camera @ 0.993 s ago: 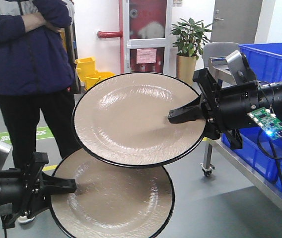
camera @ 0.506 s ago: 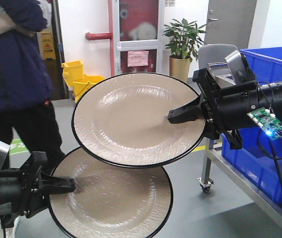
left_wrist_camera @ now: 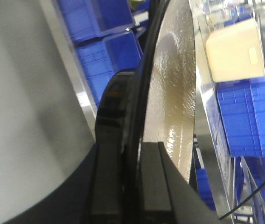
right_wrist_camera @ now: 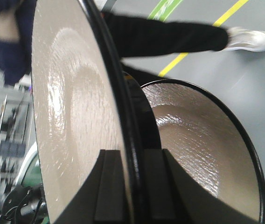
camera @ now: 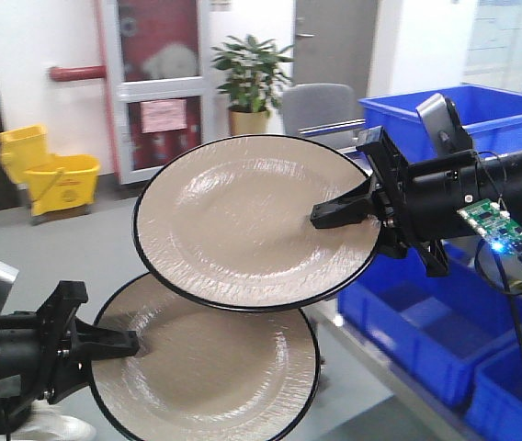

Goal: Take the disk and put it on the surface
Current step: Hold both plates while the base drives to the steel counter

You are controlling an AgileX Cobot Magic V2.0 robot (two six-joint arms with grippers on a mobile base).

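Blue bins (camera: 408, 322), grey floor (camera: 77, 248) behind disks (camera: 243, 220)

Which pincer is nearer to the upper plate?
Right. The right pincer grips the right rim of the upper plate. The left pincer sits below and left of it, gripping the left rim of the lower plate.

The upper disk (camera: 243, 220) hides the top of the lower disk (camera: 206, 367).

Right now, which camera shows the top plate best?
Front-facing view: the top plate shows whole, right claw pinching its rim. Right wrist sees it nearly edge-on; left wrist doesn't clearly show it.
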